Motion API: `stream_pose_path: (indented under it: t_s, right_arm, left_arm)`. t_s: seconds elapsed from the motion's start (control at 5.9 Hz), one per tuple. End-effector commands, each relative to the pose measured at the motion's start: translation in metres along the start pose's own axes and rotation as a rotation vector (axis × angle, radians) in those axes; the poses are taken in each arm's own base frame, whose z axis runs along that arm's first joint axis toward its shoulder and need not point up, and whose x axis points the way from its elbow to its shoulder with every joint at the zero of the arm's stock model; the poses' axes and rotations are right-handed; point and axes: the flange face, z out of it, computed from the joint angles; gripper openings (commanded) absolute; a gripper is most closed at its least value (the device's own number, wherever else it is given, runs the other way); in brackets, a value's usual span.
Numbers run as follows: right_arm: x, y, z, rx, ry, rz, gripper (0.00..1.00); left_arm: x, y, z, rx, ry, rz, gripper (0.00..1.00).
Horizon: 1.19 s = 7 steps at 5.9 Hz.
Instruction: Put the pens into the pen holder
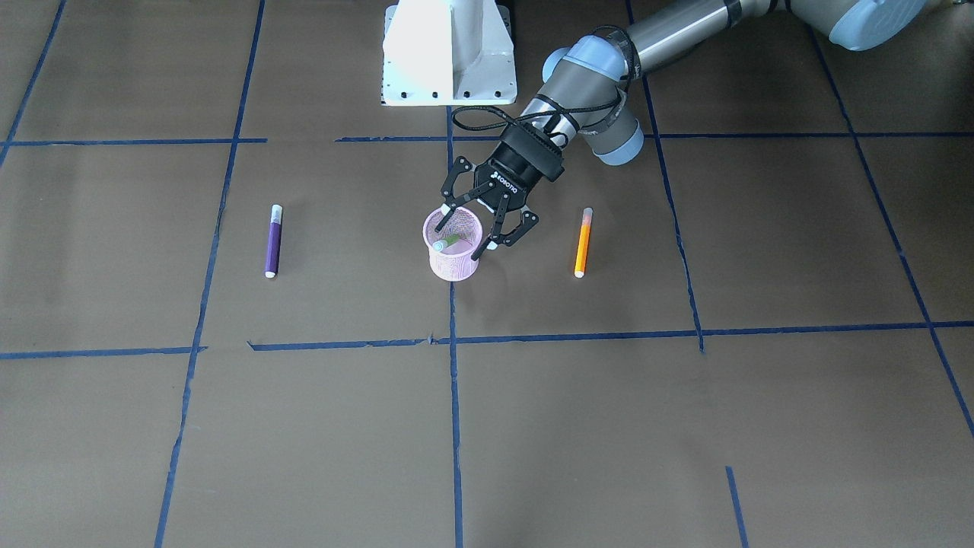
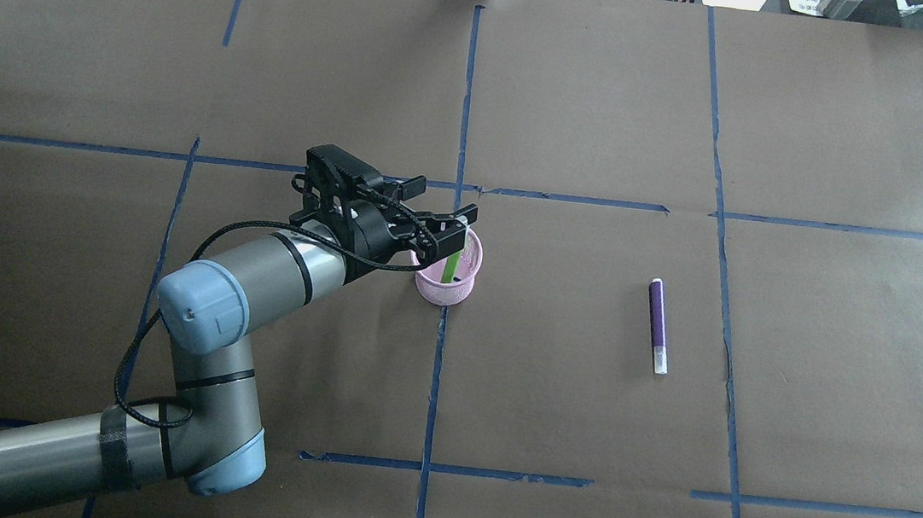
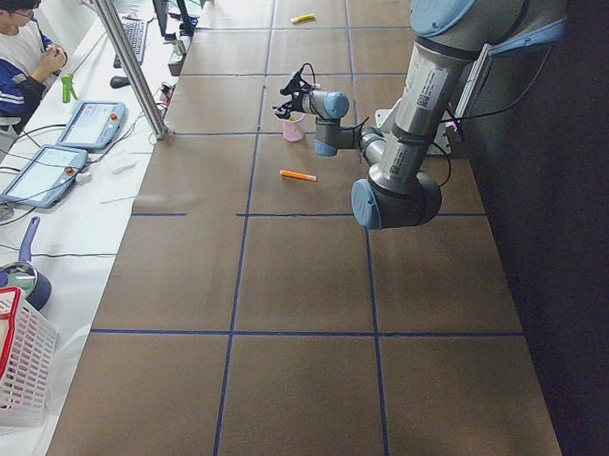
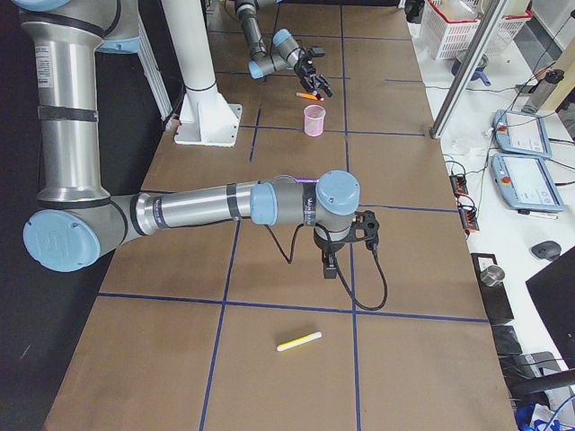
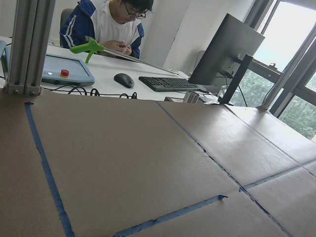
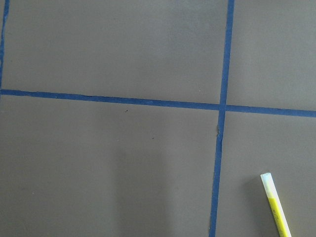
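A: Well, the left end effector hung spread over the holder, with the green pen inside.
B: Risky. Pulling away, it might have snagged that rim and tipped everything over.

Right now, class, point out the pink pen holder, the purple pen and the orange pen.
pen holder [image 1: 453,266], front-facing view, on its mesh wall.
purple pen [image 1: 273,243], front-facing view, mid-barrel.
orange pen [image 1: 583,245], front-facing view, mid-barrel.

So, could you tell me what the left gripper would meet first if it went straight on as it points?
Probably the bare table top beyond the small pink wire-mesh pen holder: the left gripper, fingers open, points mostly sideways above its rim, out past the slim green pen inside. Depth is unclear.
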Motion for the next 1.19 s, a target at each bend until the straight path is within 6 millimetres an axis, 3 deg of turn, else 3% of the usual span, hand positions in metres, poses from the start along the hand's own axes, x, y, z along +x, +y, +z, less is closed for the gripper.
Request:
stream_pose_path:
  t_s: [0.0,0.17,0.34,0.51,0.68,1.02]
  right_arm:
    - [0.013,0.003,0.011,-0.020,0.001,0.002,1.00]
    - [0.032,0.002,0.028,0.004,0.006,-0.046,1.00]
    - [0.076,0.006,0.066,0.040,0.008,-0.114,1.00]
    - [0.120,0.019,0.110,0.073,0.013,-0.185,1.00]
    - [0.142,0.029,0.141,0.095,0.011,-0.240,1.00]
    - [0.139,0.034,0.163,0.055,0.054,-0.262,1.00]
  left_arm:
    - [-0.021,-0.059,-0.020,-0.101,0.027,0.031,0.96]
    - [-0.044,-0.090,-0.024,-0.169,0.000,0.044,0.99]
    - [-0.071,-0.092,-0.032,-0.209,-0.034,0.046,0.99]
    - [-0.100,-0.078,-0.045,-0.238,-0.081,0.046,0.99]
    - [-0.113,-0.068,-0.046,-0.284,-0.133,0.043,1.00]
    - [-0.130,-0.056,-0.052,-0.371,-0.156,0.028,1.00]
